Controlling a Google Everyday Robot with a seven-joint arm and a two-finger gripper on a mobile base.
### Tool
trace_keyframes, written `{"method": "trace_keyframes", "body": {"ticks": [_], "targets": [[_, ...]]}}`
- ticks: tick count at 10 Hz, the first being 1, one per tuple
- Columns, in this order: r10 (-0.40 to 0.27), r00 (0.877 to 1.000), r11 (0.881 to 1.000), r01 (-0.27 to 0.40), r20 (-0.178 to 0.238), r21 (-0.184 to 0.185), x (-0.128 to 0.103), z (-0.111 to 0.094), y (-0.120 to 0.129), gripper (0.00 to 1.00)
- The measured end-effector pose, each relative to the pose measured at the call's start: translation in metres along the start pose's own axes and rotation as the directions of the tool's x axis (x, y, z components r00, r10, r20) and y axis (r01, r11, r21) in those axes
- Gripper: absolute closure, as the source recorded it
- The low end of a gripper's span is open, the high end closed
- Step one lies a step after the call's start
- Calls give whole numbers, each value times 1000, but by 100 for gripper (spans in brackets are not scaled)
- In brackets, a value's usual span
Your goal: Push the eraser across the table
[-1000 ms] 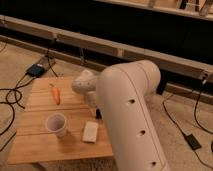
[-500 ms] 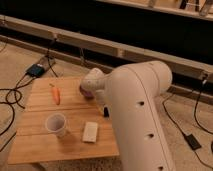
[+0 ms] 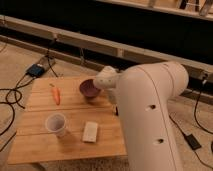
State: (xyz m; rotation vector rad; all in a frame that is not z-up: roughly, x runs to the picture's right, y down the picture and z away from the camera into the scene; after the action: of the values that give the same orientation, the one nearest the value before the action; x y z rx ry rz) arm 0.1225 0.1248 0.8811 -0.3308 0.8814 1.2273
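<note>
The white rectangular eraser (image 3: 90, 131) lies flat on the low wooden slatted table (image 3: 40, 147), near its front right. My large white arm (image 3: 150, 115) reaches in from the right, over the table's right edge, with its rounded wrist (image 3: 107, 77) beside a purple bowl (image 3: 90, 89). My gripper (image 3: 116, 108) is mostly hidden behind the arm. Only a dark bit of it shows at the table's right edge, above and right of the eraser and apart from it.
An orange carrot (image 3: 56, 94) lies at the table's back left. A white cup (image 3: 56, 124) stands left of the eraser. Black cables (image 3: 10, 97) and a blue box (image 3: 36, 70) lie on the floor to the left. A dark wall with a rail runs behind.
My arm has drawn back to the right, uncovering the purple bowl. The eraser, cup and carrot have not moved.
</note>
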Motion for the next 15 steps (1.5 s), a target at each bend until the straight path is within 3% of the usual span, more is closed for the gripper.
{"method": "trace_keyframes", "body": {"ticks": [7,15], "targets": [[76,997,995,-74,-22,72,0,19,-47,35],[161,986,983,-157,-35,96,4,37,-86,35]]}}
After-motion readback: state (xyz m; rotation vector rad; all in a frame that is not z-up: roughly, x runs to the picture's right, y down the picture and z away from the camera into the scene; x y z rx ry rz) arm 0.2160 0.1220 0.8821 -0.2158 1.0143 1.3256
